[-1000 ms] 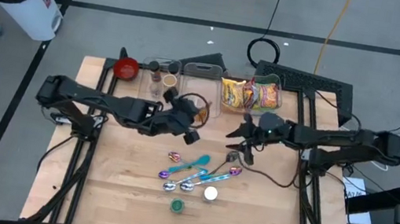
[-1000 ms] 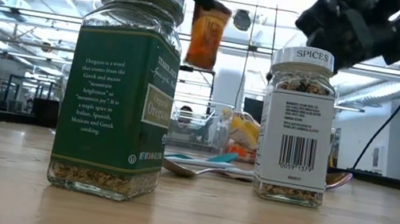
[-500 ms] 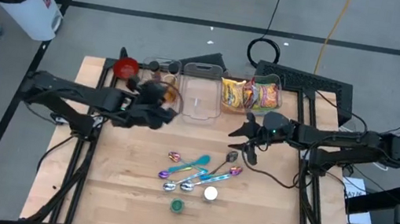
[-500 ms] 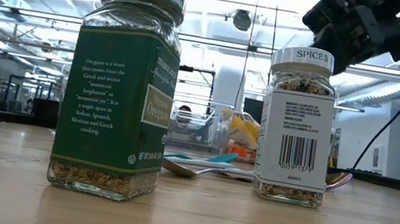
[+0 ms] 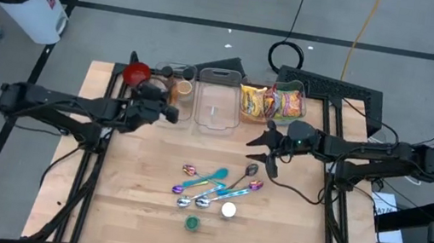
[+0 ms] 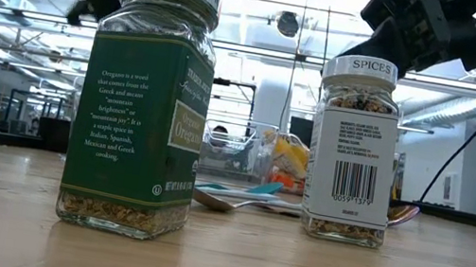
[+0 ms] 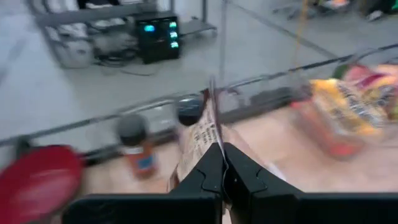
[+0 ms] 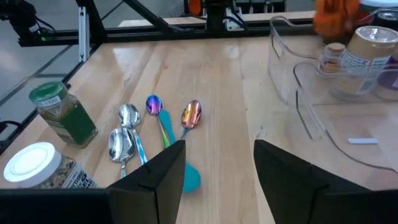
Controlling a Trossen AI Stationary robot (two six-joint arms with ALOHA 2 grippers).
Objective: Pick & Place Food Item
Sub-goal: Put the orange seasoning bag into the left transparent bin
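- The left gripper (image 5: 168, 112) is pinched shut with an orange packet between its fingers; it hangs by the worktop's far edge, left of middle
- The right gripper (image 8: 219, 146) stands about half spread and empty, over the worktop right of centre; that arm looks to be waiting
- The task's thing, by my reading, is the orange packet (image 5: 180, 90); it hangs in the air, held by the left fingertips
- Risks, as I judge them: the shut fingers sit so near that a sideways swing could knock the orange packet into the small jars
- Count: two arms; two large spice jars near the front edge, the green oregano jar (image 6: 142, 99) and the white-capped spices jar (image 6: 354, 152); at least five spoons (image 8: 155, 124), one of them teal; one red bowl (image 5: 137, 72); one empty clear tub; the snack bags (image 5: 271, 102) look like at least three
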